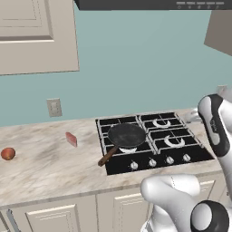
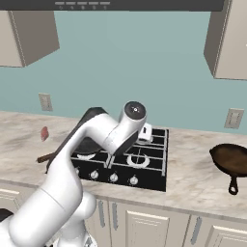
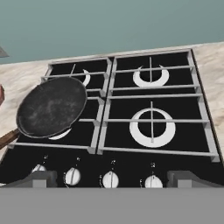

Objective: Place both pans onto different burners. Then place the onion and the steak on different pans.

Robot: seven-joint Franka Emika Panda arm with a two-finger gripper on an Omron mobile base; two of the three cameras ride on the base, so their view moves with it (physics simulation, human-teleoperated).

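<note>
The black pan (image 1: 126,135) with its wooden handle (image 1: 108,157) rests on the front left burner of the cooktop (image 1: 181,149), handle pointing to the front left. The reddish-brown pan (image 2: 231,159) lies on the counter right of the cooktop. Left of the cooktop, the pink steak (image 1: 71,139) lies on the counter, and the onion (image 1: 7,153) sits further left. My gripper (image 3: 113,178) hovers open above the cooktop's front edge, holding nothing. Its fingertips (image 3: 41,178) frame the knobs. The front right burner (image 3: 152,127) and rear right burner (image 3: 150,76) are bare.
A wall outlet (image 1: 54,107) sits behind the left counter and another (image 2: 234,118) behind the right one. Upper cabinets (image 1: 36,36) and a hood hang overhead. My own arm (image 2: 96,140) hides part of the black pan in the right base view.
</note>
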